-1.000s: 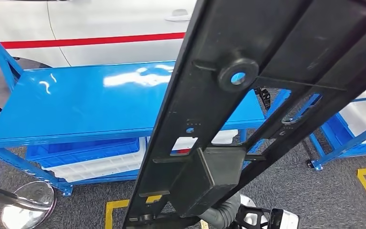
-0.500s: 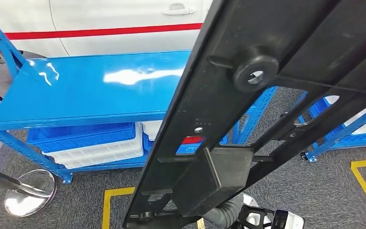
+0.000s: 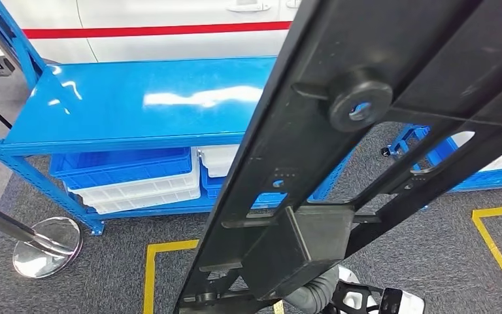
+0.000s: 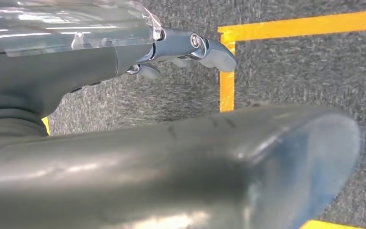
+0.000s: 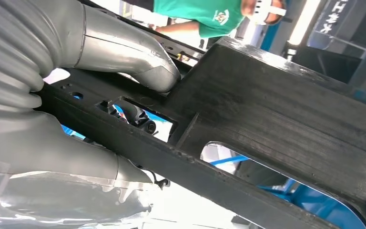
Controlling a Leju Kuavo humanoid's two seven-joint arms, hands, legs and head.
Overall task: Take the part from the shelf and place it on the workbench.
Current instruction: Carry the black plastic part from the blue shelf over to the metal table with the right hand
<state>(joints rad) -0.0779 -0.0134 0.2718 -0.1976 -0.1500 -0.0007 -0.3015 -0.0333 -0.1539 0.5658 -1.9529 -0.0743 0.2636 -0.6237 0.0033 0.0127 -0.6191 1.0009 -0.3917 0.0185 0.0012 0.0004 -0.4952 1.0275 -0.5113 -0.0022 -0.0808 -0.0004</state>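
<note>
While the part was already off the shelf and carried in the air, the placing step was not yet done — no workbench could be picked out with certainty. Judged from that, the task stood roughly midway: pick-up finished, carrying and setting down left.

Nearest, in the head view, the long black plastic part rose from about six o'clock at the bottom edge toward one o'clock at the top right, tilted and very close to the camera. It had slotted openings, a round boss with a hole, and a boxy block low down. Beneath that block a grey ribbed wrist cover showed at six o'clock.

In the right wrist view, the right hand gripped the part: a thick grey thumb pressed on its upper face, and darker fingers showed through a slot from the other side. The part ran away from the hand, toward four o'clock in that turned picture.

In the left wrist view, the left hand hung over grey carpet with yellow tape lines, holding nothing; whether its fingers were spread or curled could not be told.

Farther off, at ten o'clock in the head view, stood a blue shelf with bins beneath — its top bare. Beyond it, at twelve, a white car with a red stripe.
</note>
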